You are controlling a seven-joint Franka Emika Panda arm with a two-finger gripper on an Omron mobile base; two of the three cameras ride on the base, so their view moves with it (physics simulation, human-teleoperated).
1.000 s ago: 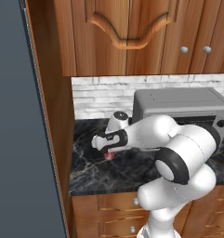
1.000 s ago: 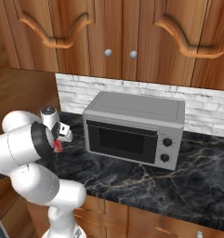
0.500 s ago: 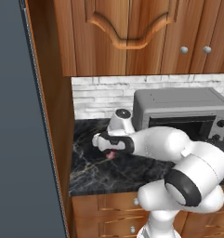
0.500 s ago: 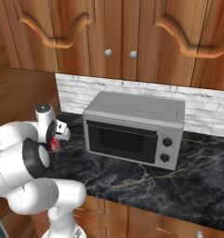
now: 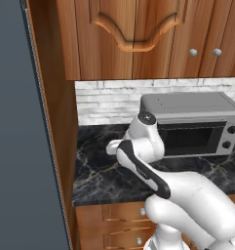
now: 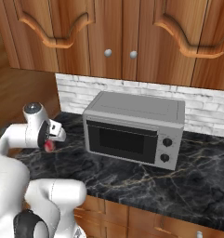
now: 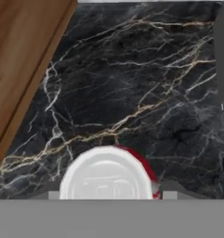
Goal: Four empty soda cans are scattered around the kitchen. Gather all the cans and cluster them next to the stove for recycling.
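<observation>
- soda can (image 7: 107, 174), red with a pale silvery top, sits upright between the fingers, seen from above in the hand view; a red sliver of it (image 6: 49, 146) shows under the hand from the right.
- gripper (image 6: 50, 142) looks closed on the can, one grey finger (image 7: 168, 195) pressed against each side.
- counter (image 6: 132, 176), black marble with pale veins, lies below the can; whether the can touches it i cannot tell.
- toaster oven (image 6: 134, 132), silver, stands on the counter to the right.
- wooden side panel (image 5: 55, 122) rises just left of the hand.
- brick wall (image 5: 107, 100) runs behind.
</observation>
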